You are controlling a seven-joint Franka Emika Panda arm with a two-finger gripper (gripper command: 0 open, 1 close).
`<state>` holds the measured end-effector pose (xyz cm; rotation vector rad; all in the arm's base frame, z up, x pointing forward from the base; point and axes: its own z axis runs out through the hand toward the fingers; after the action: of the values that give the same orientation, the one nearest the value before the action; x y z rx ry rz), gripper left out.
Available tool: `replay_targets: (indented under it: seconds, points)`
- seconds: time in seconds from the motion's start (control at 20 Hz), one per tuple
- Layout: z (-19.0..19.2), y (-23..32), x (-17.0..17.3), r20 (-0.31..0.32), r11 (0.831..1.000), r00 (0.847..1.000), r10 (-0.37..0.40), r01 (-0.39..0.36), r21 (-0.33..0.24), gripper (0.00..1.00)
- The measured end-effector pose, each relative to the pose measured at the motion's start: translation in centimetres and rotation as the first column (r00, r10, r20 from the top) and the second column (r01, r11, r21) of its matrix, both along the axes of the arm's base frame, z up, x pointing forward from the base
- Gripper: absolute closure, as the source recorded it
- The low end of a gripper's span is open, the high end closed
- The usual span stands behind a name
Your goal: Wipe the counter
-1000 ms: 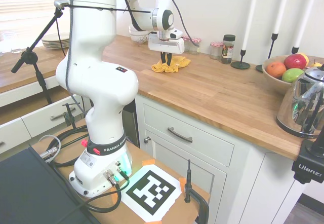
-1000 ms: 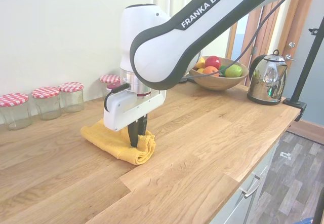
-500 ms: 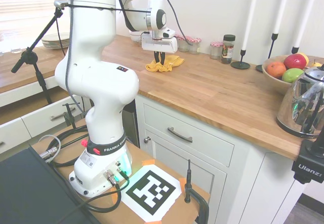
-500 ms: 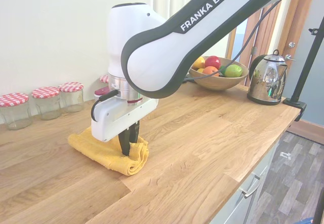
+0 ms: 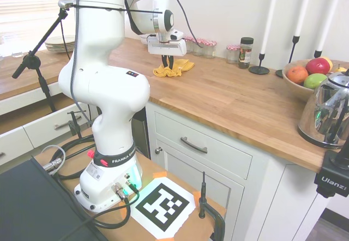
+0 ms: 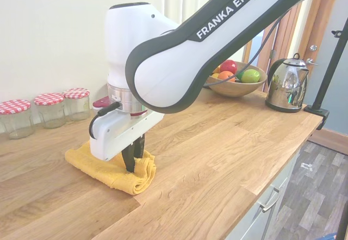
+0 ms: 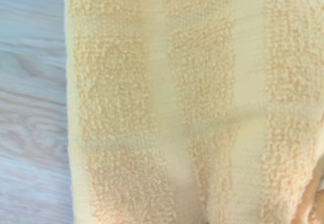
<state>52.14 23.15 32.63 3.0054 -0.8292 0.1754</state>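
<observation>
the long honey-brown butcher-block worktop [image 6: 217, 142] runs over white panelled cabinets [image 5: 218, 164]. on it, a folded yellow terry cloth [image 6: 98, 166] lies flat, near the wall side. the white arm's dark two-finger tool [image 6: 131, 163] points straight down, pinched closed on the cloth's bunched edge. red-checked-lid glass jars [image 6: 51, 108] stand behind.

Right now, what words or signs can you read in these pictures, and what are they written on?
"FRANKA EMIKA": on the white arm, second exterior view.
"FRANKA EM…": on the black band near the arm's base; the rest curves out of sight.
"Ulanzi": on the black clamp at the counter edge.
Black-and-white square marker: a pattern, no letters.
Jars and spice bottle: any labels too small to read.
Yellow cloth: no print.
</observation>
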Motion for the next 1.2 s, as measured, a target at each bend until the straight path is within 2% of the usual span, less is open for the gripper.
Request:
replay_targets:
  seconds: [0.2,0.45,0.85,1.2]
  points:
    - [0.0,-0.2,0.1,-0.001,1.0,1.0,-0.008,0.008,0.004,1.0]
    - [0.1,-2.0,0.9,-0.014,0.998,0.998,-0.056,0.056,0.037,1.0]
    - [0.2,-11.6,3.2,-0.024,0.987,0.991,-0.131,0.132,0.092,1.0]
    - [0.2,-17.5,3.5,-0.024,0.975,0.983,-0.18,0.181,0.13,1.0]
